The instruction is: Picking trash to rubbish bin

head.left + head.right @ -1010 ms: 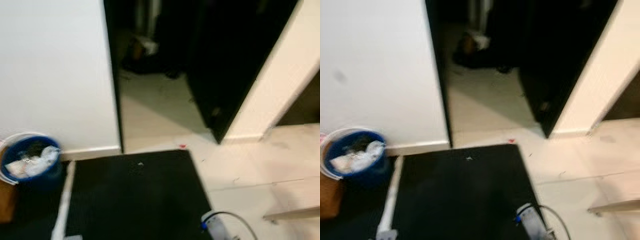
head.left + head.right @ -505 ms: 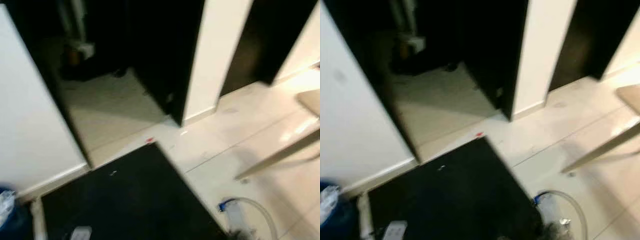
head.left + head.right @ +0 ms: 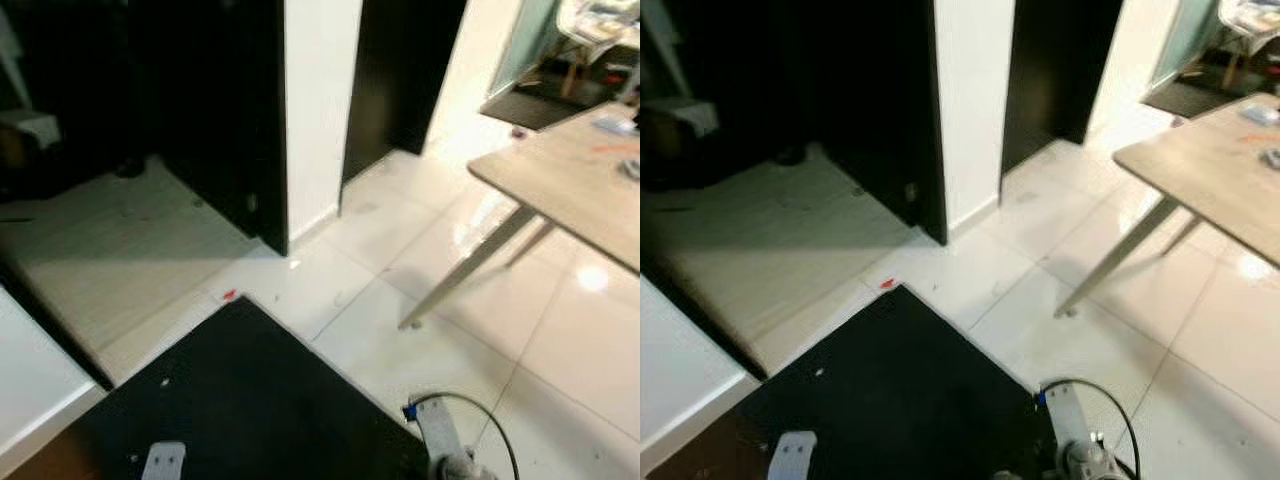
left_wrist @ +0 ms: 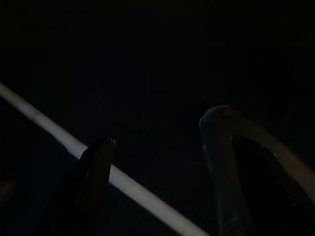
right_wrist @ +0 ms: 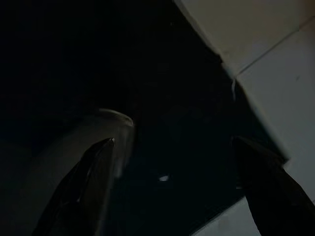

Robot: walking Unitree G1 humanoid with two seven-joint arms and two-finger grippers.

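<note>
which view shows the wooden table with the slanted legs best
The left eye view: the light wooden table on slanted pale legs sits at upper right, showing more of its top and both legs. The right eye view gives the same table, slightly more cropped. Both wrist views look at the black floor mat instead.

You're looking at a glossy white tiled floor point(image 3: 400, 345) with a black mat point(image 3: 240, 400) lying on it. A small red scrap point(image 3: 229, 295) sits just off the mat's far corner, and a wooden table point(image 3: 570, 185) stands on the tiles to the right.
</note>
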